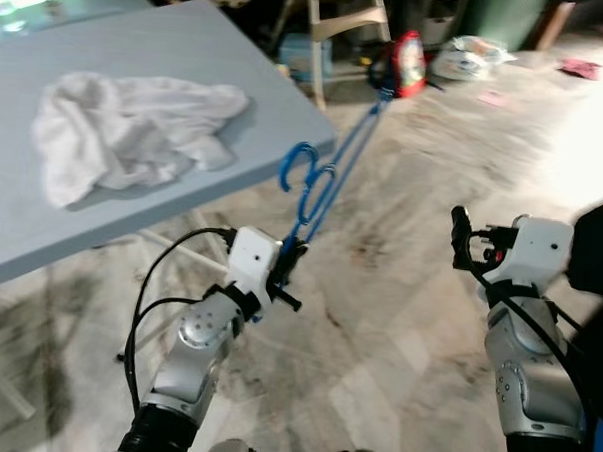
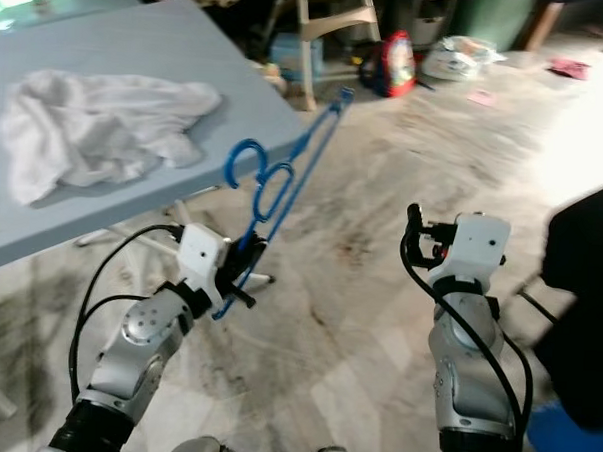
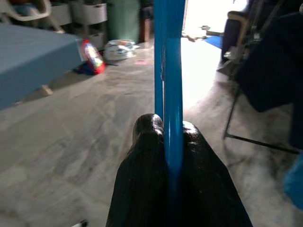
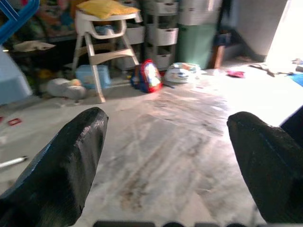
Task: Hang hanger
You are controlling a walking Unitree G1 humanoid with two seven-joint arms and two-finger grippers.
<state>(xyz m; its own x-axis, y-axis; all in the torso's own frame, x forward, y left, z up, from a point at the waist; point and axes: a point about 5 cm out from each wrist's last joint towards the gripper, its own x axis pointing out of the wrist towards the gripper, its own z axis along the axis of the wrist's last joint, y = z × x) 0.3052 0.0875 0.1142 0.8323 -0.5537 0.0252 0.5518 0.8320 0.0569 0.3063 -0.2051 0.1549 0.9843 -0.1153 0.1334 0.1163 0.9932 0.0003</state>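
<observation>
A blue plastic hanger [image 1: 329,177] sticks up and forward from my left gripper [image 1: 288,257], which is shut on its lower end, just off the table's near corner. Its hook curls beside the table edge. In the left wrist view the blue hanger [image 3: 169,71] runs straight out between the two black fingers [image 3: 142,189]. My right gripper [image 1: 463,238] is held up at the right over the floor, open, with nothing between its fingers [image 4: 61,165].
A light blue table [image 1: 139,59] stands at the left with a crumpled white cloth [image 1: 126,128] on it. A white high chair [image 4: 106,42], storage drawers [image 4: 161,28], a red bag [image 1: 409,66] and scattered clutter sit at the far side. A dark object [image 2: 584,298] is at the right.
</observation>
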